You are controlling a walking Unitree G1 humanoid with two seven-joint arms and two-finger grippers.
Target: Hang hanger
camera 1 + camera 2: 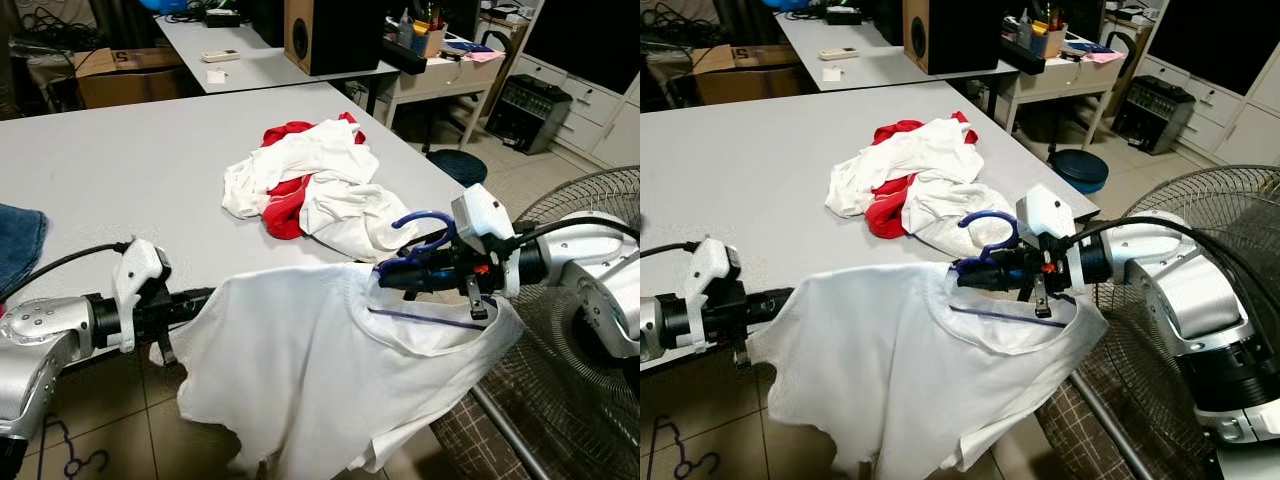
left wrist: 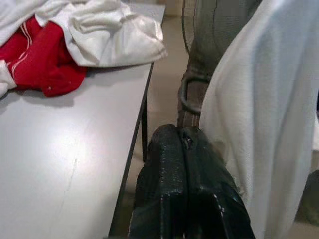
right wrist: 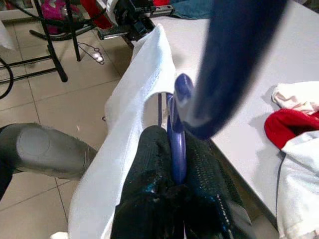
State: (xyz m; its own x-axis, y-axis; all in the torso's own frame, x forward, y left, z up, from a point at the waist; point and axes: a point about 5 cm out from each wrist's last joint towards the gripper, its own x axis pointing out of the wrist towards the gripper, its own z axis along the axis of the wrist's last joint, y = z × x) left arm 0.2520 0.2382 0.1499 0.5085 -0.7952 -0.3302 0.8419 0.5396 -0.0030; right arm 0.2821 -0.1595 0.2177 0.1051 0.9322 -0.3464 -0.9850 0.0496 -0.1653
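A white T-shirt [image 1: 300,370] hangs over the front edge of the grey table [image 1: 120,170], threaded on a blue hanger [image 1: 425,218] whose hook sticks up above the collar. My right gripper [image 1: 395,272] is shut on the hanger's neck [image 3: 177,144], just under the hook. On the left, my left gripper [image 1: 203,299] is shut at the shirt's shoulder edge but doesn't hold the cloth. In the left wrist view the black fingers [image 2: 187,184] are pressed together with the white fabric [image 2: 264,109] right beside them.
A heap of red and white clothes [image 1: 310,185] lies on the table behind the shirt. A standing fan [image 1: 590,330] is close to my right arm. Blue denim [image 1: 18,245] lies at the table's left edge. A speaker [image 1: 330,35] stands on a far desk.
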